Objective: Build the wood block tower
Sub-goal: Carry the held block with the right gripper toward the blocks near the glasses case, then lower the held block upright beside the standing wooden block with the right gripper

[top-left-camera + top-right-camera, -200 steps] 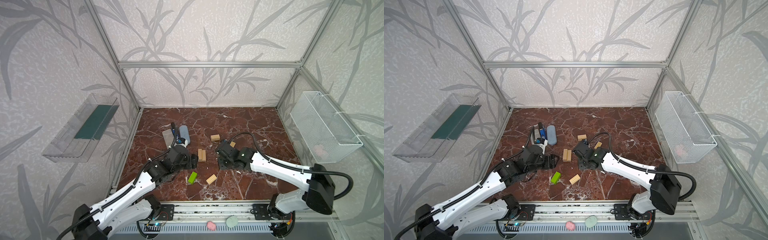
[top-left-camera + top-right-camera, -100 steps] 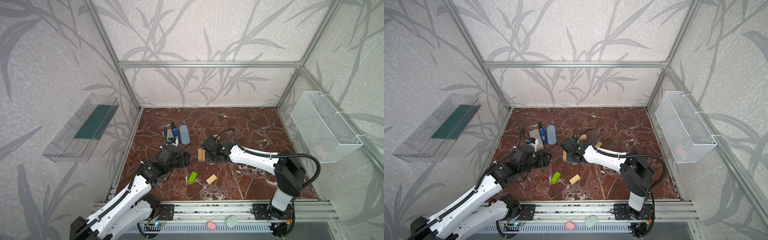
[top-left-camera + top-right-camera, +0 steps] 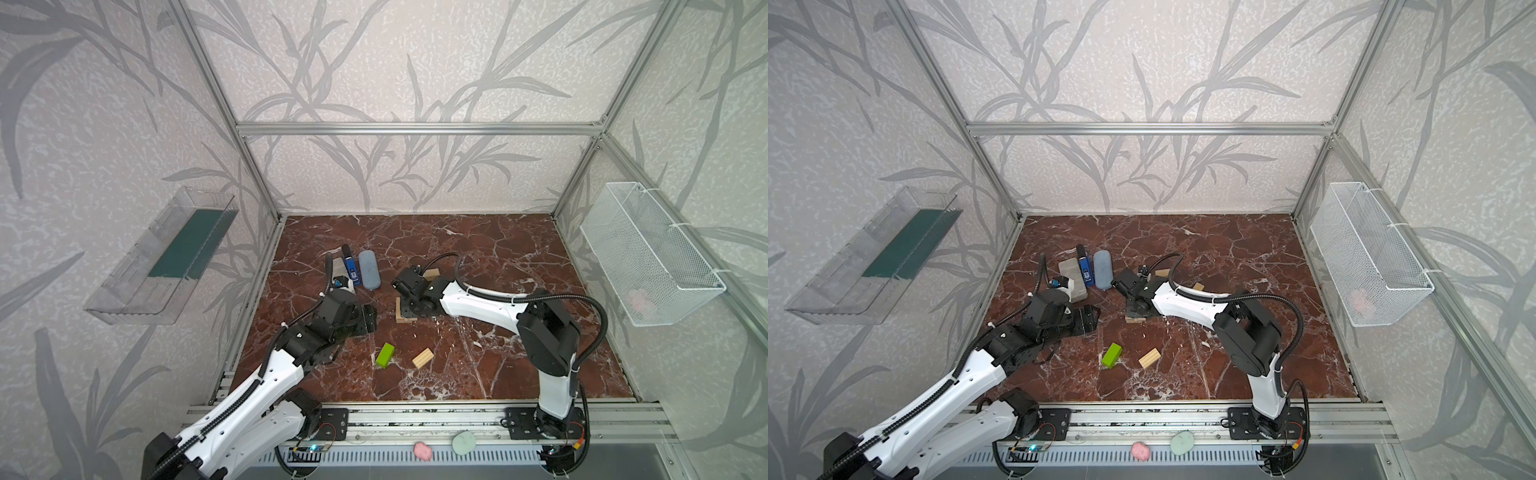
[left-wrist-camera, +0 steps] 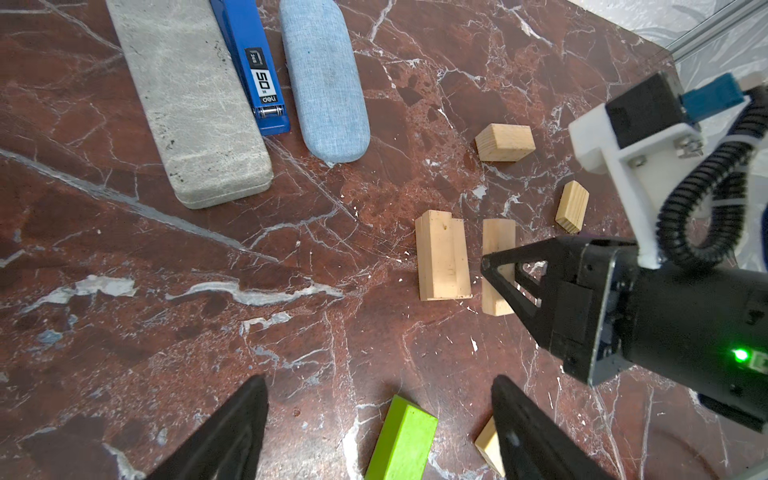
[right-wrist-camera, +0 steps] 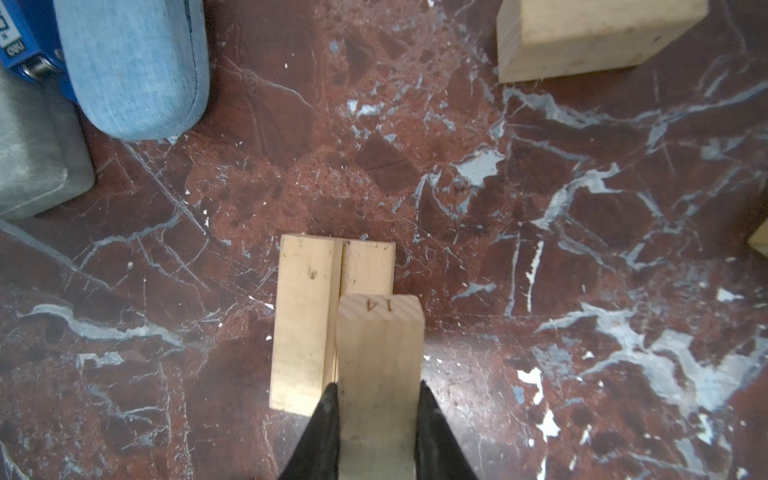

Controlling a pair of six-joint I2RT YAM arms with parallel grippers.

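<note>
My right gripper (image 5: 376,388) is shut on a tan wood block (image 5: 380,353) marked 14. It holds that block lengthwise, just above two tan wood blocks (image 5: 305,324) that lie side by side on the floor, a single flat layer with no taller tower in view. In a top view the pair (image 3: 401,319) pokes out from under the right wrist. My left gripper (image 4: 378,380) is open and empty, well above the floor, with the lime-green block (image 4: 405,440) just past its fingertips. A loose tan block (image 4: 488,446) lies by one finger.
A grey case (image 4: 187,104), a blue stapler (image 4: 257,70) and a blue-grey case (image 4: 324,83) lie together at the back left. Two more tan blocks (image 4: 505,142) (image 4: 572,206) lie behind the right arm. A wire basket (image 3: 648,253) hangs on the right wall and a clear tray (image 3: 162,262) on the left wall.
My right arm has swung left with the tan block, from mid-floor to the pair of blocks. The left gripper has drawn back a little to the left, still open.
</note>
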